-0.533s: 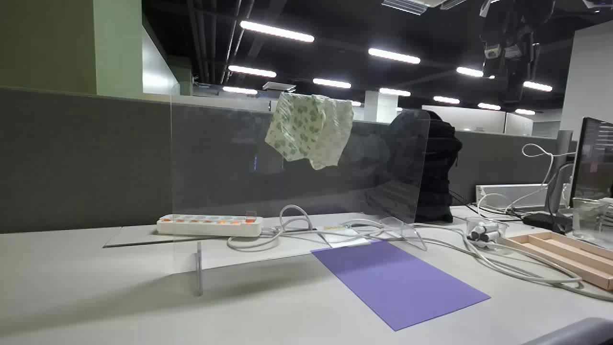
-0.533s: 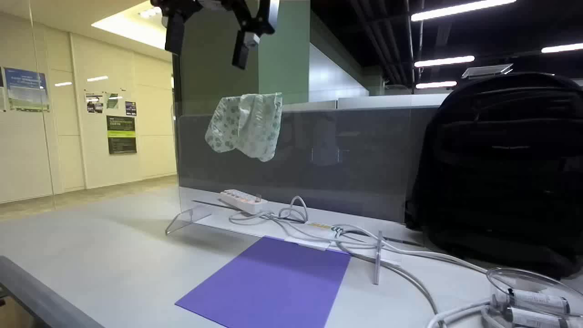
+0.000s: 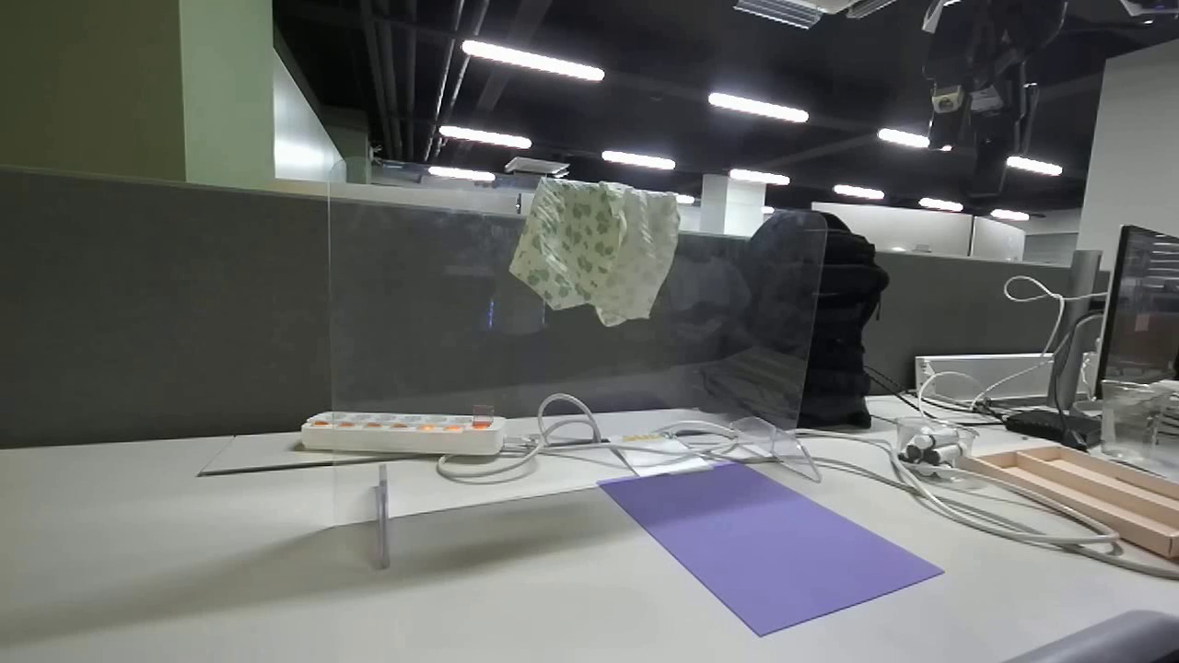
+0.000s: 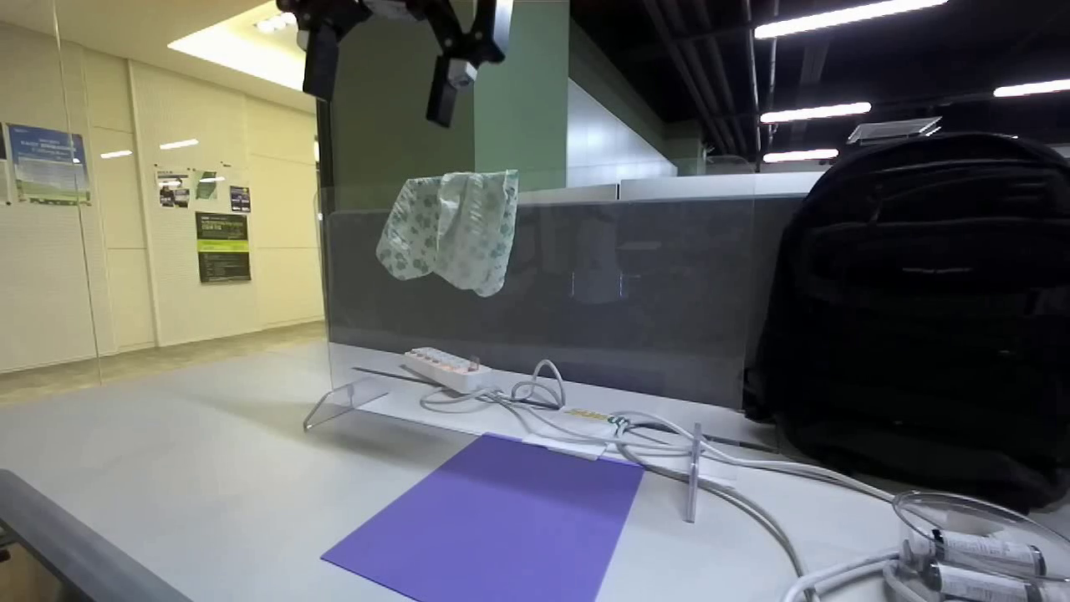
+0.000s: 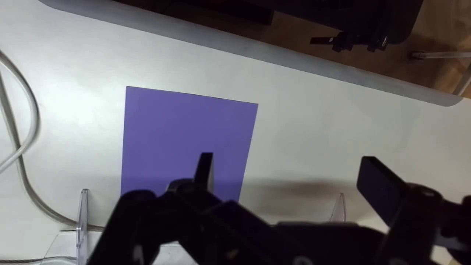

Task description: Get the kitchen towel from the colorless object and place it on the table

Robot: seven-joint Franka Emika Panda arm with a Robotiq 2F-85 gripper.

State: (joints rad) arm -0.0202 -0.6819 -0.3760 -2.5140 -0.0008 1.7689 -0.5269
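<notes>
High above table (image 4: 226,477): tool (image 4: 379,112) pointing down, spread wide, clear of towel (image 4: 447,230).

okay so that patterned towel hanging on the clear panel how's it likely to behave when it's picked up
Probably floppy: the towel hangs in loose folds with an uneven lower edge. It may slide off fairly easily, since no clip shows where it hangs at the top of the clear panel, whose glossy surface suggests little friction.

My gripper (image 4: 378,107) is largely black. The kitchen towel (image 3: 589,244) is pale with green motifs; the sheet (image 3: 774,548) is plain purple
</notes>
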